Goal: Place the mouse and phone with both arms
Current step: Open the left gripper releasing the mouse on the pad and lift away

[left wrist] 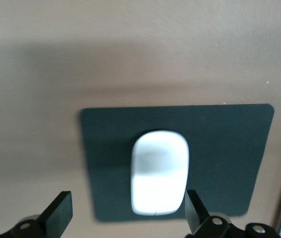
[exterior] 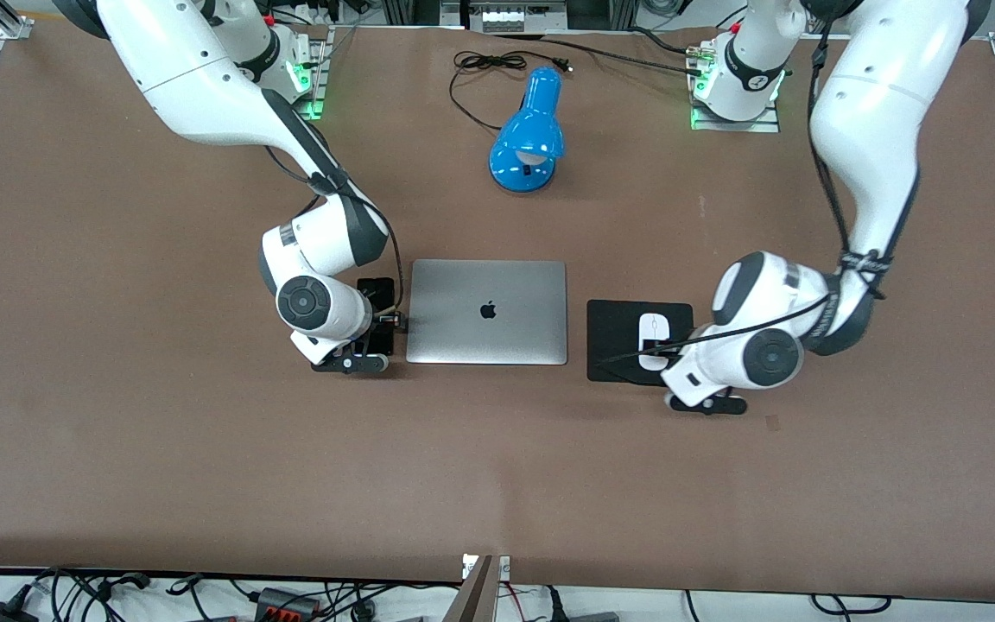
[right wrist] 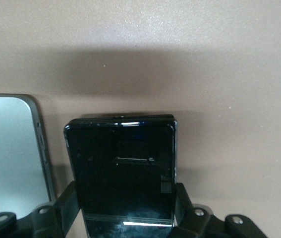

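Note:
The white mouse [exterior: 654,331] lies on a black square pad [exterior: 614,328] beside the laptop, toward the left arm's end of the table. My left gripper [exterior: 655,350] is low over it and open. In the left wrist view the mouse [left wrist: 160,171] rests on the pad [left wrist: 229,148] between the wide-spread fingers of the left gripper [left wrist: 127,213], close to one fingertip [left wrist: 194,210]. The black phone [exterior: 376,288] is beside the laptop toward the right arm's end. My right gripper [exterior: 379,333] is shut on it. In the right wrist view the right gripper [right wrist: 125,206] presses both long edges of the phone [right wrist: 123,168].
A closed silver laptop [exterior: 487,311] lies in the middle of the table between phone and pad; its edge shows in the right wrist view [right wrist: 9,153]. A blue desk lamp [exterior: 530,130] and its black cable [exterior: 480,65] lie farther from the front camera.

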Available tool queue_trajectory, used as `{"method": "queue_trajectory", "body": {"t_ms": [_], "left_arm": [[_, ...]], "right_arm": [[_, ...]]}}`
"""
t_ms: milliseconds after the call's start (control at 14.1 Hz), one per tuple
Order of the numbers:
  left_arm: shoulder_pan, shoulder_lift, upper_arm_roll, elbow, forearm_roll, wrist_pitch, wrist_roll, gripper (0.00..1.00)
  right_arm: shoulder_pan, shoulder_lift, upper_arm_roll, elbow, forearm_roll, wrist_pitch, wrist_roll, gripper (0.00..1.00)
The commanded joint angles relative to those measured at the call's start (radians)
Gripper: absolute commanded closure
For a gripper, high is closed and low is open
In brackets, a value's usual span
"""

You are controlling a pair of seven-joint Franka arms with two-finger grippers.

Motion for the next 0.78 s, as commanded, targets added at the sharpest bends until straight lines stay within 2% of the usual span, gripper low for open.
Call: {"method": "queue_trajectory", "body": {"t_ms": [0, 142, 284, 355, 426, 497, 639, 710], "left_arm": [[0.037, -0.134, 0.011, -0.018, 0.006, -0.110, 0.026, 0.00], [0.082, -0.194, 0.019, -0.009, 0.006, -0.153, 0.029, 0.00], [0.129, -0.244, 0.019, 0.023, -0.011, -0.200, 0.023, 0.00], [0.155, -0.263, 0.010, 0.027, -0.010, -0.207, 0.021, 0.00], [0.165, -0.278, 0.007, 0.029, -0.010, -0.213, 0.032, 0.00], [0.166, -0.304, 0.008, 0.024, -0.013, -0.223, 0.029, 0.00], [0.165, -0.388, -0.006, -0.036, -0.022, -0.282, 0.008, 0.00], [0.165, -0.428, -0.009, -0.089, -0.022, -0.247, 0.000, 0.00]], "right_arm": [[0.010, 0.009, -0.004, 0.022, -0.002, 0.000, 0.015, 0.72], [0.010, 0.017, -0.004, 0.021, -0.005, 0.008, 0.014, 0.72], [0.010, 0.021, -0.005, 0.019, -0.005, 0.011, 0.015, 0.67], [0.010, 0.021, -0.005, 0.019, -0.002, 0.011, 0.015, 0.53], [0.010, 0.021, -0.005, 0.019, 0.005, 0.011, 0.017, 0.22], [0.005, 0.020, -0.005, 0.020, 0.005, 0.008, 0.023, 0.00], [-0.001, 0.006, -0.005, 0.024, 0.010, 0.004, 0.024, 0.00], [-0.004, -0.026, -0.008, 0.028, 0.010, -0.003, 0.015, 0.00]]}}
